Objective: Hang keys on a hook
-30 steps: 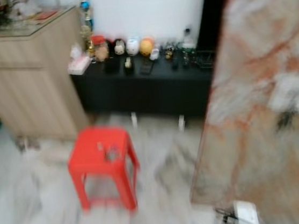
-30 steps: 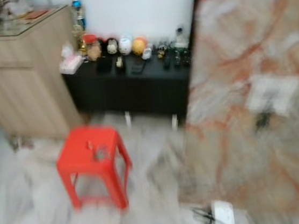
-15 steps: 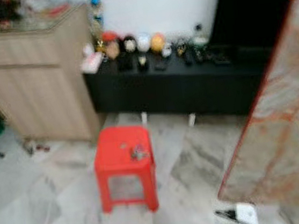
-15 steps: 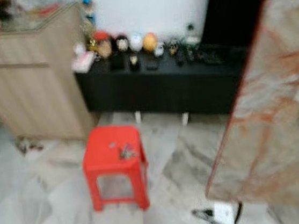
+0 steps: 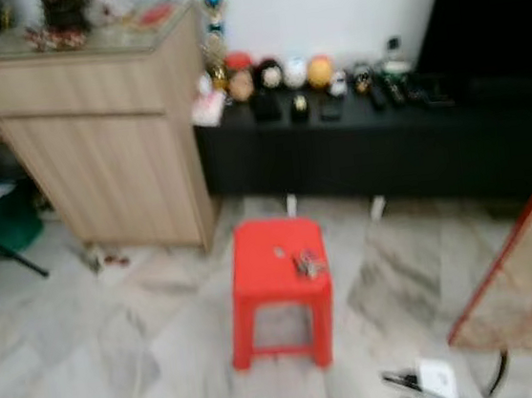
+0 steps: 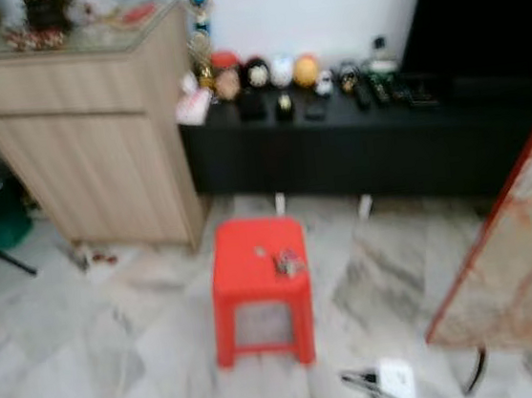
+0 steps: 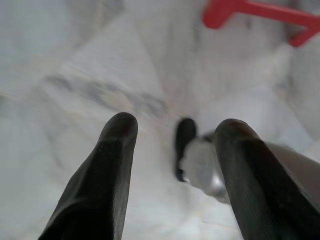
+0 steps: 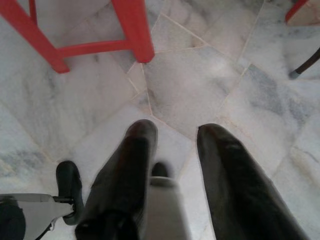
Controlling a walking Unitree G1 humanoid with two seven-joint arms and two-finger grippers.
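Left eye view: the keys point(image 5: 308, 263) lie in a small dark bunch on top of the red stool point(image 5: 278, 289), toward its right side, ahead of the robot and slightly right of centre. They are too blurred to tell which way their long axis runs. Both arms hang low over the marble floor point(image 5: 60, 328), well short of the stool. The right gripper point(image 8: 175, 145) points down with its fingers parted and nothing between them, a stool leg just ahead; it looks the nearer one. The left gripper point(image 7: 172, 135) is likewise spread and empty. No hook can be made out near the wooden cabinet point(image 5: 106, 145).
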